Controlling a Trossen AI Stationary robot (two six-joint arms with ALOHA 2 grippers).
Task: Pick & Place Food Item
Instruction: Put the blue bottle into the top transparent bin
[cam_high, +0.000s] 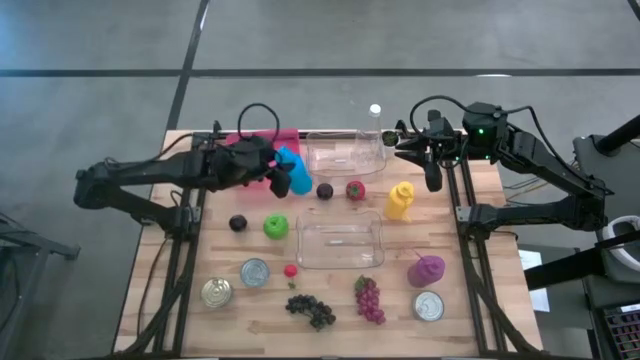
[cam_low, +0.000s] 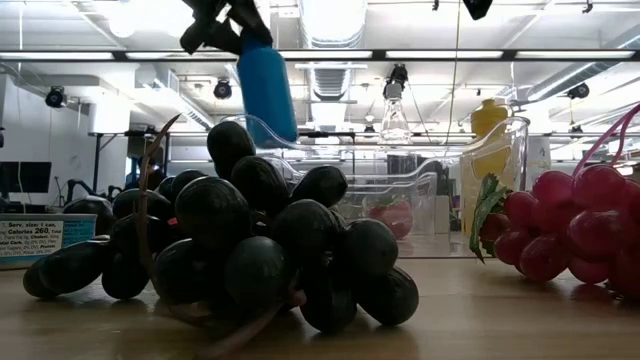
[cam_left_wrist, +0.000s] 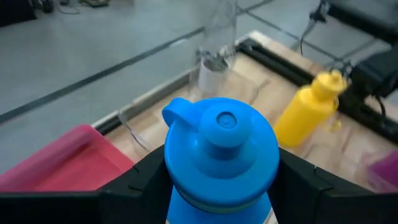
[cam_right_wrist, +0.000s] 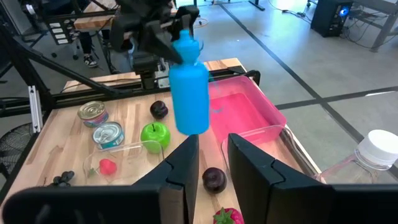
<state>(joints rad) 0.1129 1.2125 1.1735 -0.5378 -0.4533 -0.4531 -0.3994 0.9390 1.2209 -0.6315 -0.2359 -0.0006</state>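
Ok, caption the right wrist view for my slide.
Left end effector holds blue plastic bottle aloft over wooden table.

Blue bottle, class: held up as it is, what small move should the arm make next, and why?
Probably carry it sideways over a container. The left tool grips the blue bottle near its cap, clear above the table, with the pink tray just beside it.

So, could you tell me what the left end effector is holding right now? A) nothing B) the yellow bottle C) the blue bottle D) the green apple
C: the left end effector is clamped around the blue bottle, which hangs lifted above the table, while the yellow bottle stands apart on it.
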